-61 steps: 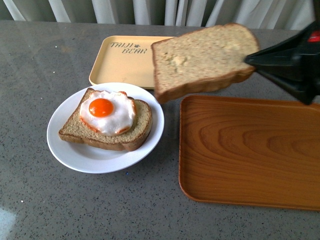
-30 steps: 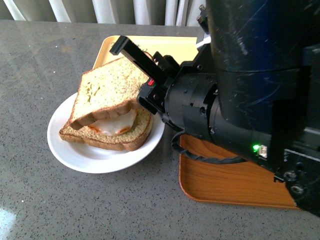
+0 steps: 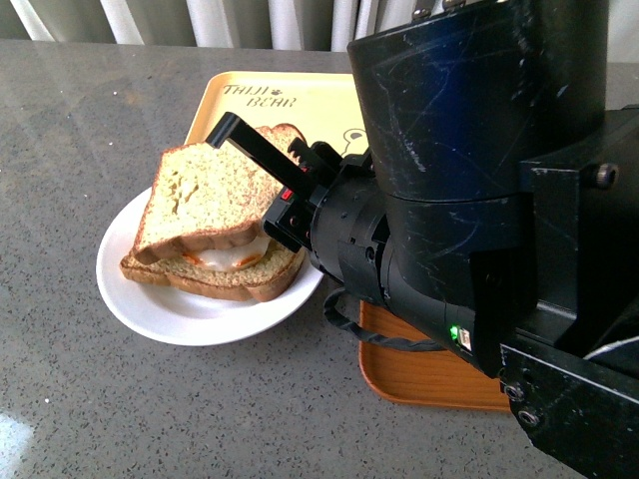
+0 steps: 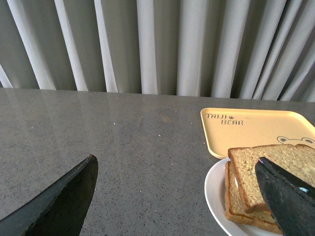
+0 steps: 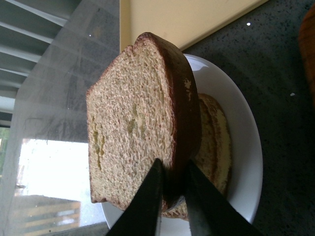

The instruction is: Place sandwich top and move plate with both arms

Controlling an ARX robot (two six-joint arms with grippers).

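The sandwich top, a speckled tan slice with a dark crust, leans tilted over the egg-bearing slice on the white plate. My right gripper is shut on the top slice's crust edge; the wrist view shows its fingers pinching the sandwich top above the plate. Only a sliver of egg white shows beneath. My left gripper hangs open over bare table, with the plate and sandwich top beside one finger. It is out of the front view.
A pale yellow bear tray lies just behind the plate. The brown wooden tray sits to the plate's right, mostly hidden by my bulky right arm. Grey speckled tabletop surrounds them, with curtains at the back.
My right gripper carried the sandwich top from above the wooden tray leftward and down over the egg slice. In the last half second it settled slightly lower.
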